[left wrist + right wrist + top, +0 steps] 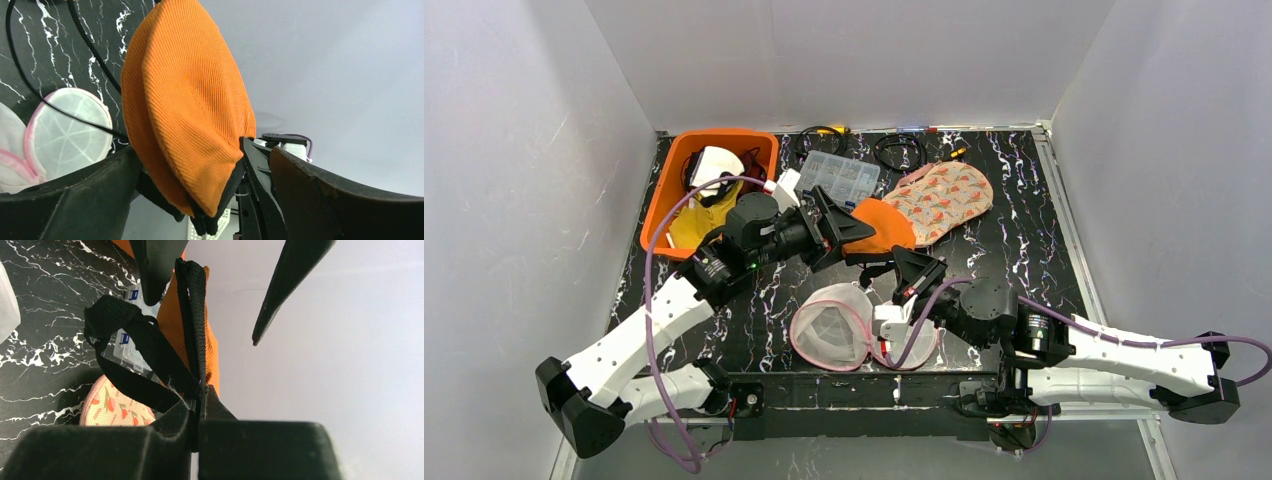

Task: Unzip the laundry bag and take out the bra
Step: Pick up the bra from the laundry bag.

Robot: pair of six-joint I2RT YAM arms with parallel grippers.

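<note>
The orange bra (886,225) with black trim hangs in the air above the table's middle. My right gripper (906,263) is shut on its black strap (150,352), pinched at the fingertips in the right wrist view (197,405). My left gripper (862,240) is open, its jaws standing either side of the orange cups (185,100), one finger (90,185) touching the fabric. The white mesh laundry bag (832,328) with pink trim lies unzipped and spread open on the table below; it also shows in the left wrist view (67,132).
An orange bin (674,170) with clothes stands at the back left. A clear plastic organizer box (836,175), black cables (899,150) and a floral mesh pouch (944,195) lie at the back. Grey walls close in on three sides.
</note>
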